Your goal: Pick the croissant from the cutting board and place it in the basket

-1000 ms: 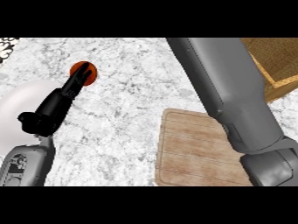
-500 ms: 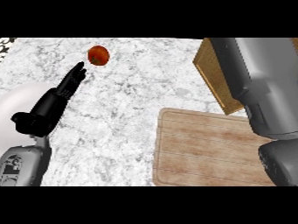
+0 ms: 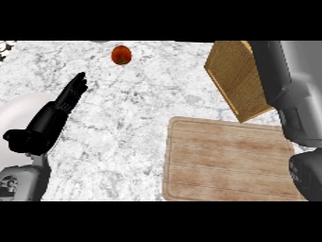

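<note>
The wooden cutting board lies at the lower right with nothing on its visible top. I see no croissant anywhere. The woven basket stands at the upper right, partly behind my grey right forearm, which runs up along the right edge. My right hand is out of the picture. At the left, my left hand is open, with straight fingers pointing up and to the right, holding nothing.
A small red-orange round fruit sits on the marble counter near the far edge, beyond my left fingertips. A white plate lies at the left edge, partly under my left hand. A patterned floor strip shows at the top left.
My right forearm has swung to the right, over the basket, and now uncovers most of the cutting board. More of the basket shows. The red fruit now lies clear of my left fingertips.
</note>
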### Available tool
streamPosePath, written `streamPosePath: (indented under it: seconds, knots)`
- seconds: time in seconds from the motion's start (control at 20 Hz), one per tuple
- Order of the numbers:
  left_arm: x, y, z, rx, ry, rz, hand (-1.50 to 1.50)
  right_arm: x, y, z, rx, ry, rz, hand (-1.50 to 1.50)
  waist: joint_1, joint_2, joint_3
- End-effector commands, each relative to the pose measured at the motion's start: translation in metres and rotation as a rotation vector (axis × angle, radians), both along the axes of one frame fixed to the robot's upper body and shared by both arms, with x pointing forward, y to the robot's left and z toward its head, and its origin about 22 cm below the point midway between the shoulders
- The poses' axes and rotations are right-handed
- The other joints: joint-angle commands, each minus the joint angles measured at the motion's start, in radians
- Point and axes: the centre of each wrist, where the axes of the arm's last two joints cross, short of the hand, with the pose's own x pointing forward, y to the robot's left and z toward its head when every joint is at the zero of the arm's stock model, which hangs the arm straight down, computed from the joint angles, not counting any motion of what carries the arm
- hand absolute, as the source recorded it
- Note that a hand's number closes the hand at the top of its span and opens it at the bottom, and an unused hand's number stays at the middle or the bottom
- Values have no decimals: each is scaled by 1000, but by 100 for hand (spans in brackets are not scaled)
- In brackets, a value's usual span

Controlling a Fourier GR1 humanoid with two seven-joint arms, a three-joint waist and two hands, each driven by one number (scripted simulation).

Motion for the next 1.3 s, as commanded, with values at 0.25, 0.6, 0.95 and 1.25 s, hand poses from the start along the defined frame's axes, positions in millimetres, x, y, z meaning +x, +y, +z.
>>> streamPosePath:
  seconds: [0.25, 0.6, 0.95, 1.25]
  knots:
    - [-9, -2, 5, 10, -11, 14, 0, 3, -11, -49, 192, -16, -138, 150, -11, -6, 1]
    - [-8, -9, 0, -17, 21, 46, 0, -6, -35, -103, 103, 5, -163, 150, -34, -11, 1]
    - [-6, 1, 7, 5, -20, 37, 0, -15, -68, -108, 97, -176, -207, -150, -32, -9, 2]
    - [-12, -10, -1, -19, -3, 46, 0, -14, -70, -94, 38, -129, -188, -150, -32, -12, 1]
